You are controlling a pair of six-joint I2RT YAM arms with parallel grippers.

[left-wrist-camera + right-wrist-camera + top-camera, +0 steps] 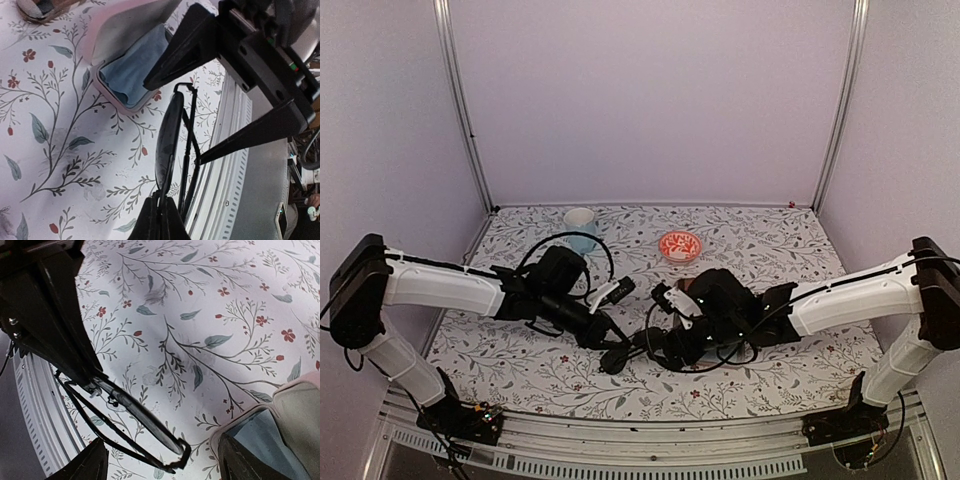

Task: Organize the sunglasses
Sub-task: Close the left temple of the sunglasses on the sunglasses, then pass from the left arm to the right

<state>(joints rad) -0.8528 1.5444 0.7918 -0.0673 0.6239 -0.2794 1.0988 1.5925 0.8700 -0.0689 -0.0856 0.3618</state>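
The black sunglasses (167, 135) hang folded just above the flowered table, thin arms beside the dark lens. My left gripper (162, 207) is shut on the bridge between the two lenses. In the right wrist view the same sunglasses (142, 422) slant between my right gripper's (165, 465) two fingers, which stand wide apart without touching them. That gripper is open. From above, both grippers meet at the table's near middle, left gripper (612, 352) and right gripper (658, 345). An open pink case (127, 75) with a blue cloth inside lies just beyond the glasses.
A brown case (40, 7) lies at the far corner of the left wrist view. A red patterned bowl (680, 245) and a pale cup (581, 228) stand at the back of the table. The table's ribbed front edge (235, 165) runs close beside the glasses.
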